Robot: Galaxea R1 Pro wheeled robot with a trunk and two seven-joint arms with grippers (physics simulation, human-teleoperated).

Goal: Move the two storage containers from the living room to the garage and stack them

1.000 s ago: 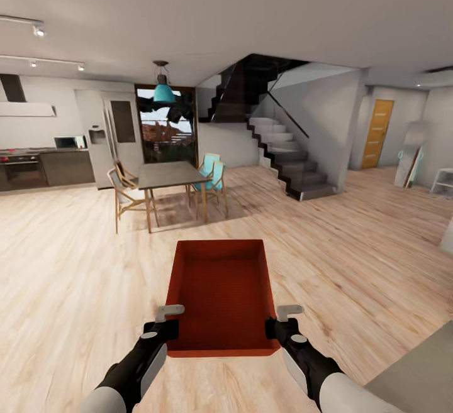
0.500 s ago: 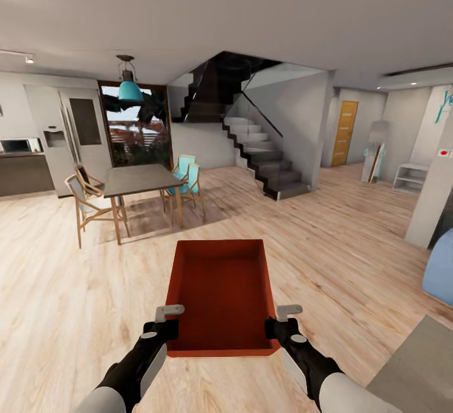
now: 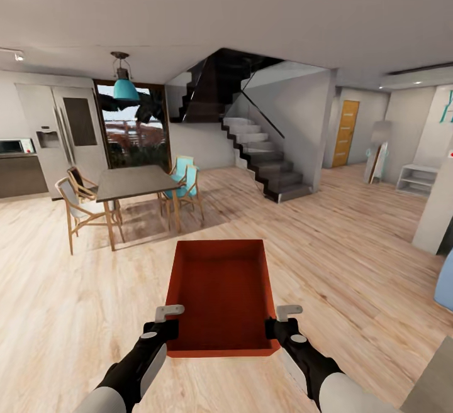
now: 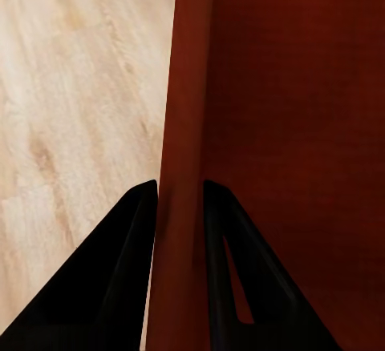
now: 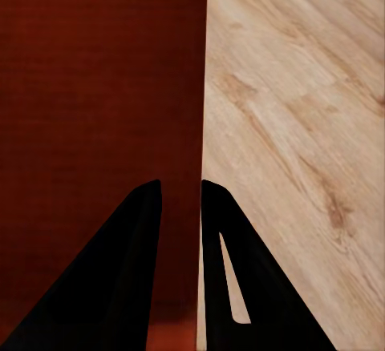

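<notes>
The left gripper (image 3: 170, 313) is clamped on the left wall of a red-orange storage container (image 3: 220, 293), the right gripper (image 3: 289, 313) on its right wall. The container is held above light wood-plank floor (image 3: 352, 256); a dining table (image 3: 135, 181) and staircase (image 3: 267, 161) are seen far beyond.

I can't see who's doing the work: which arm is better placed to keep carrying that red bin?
Neither. The left pincer clamps the storage container's left wall, the right pincer its right wall; carrying likely needs both.
</notes>
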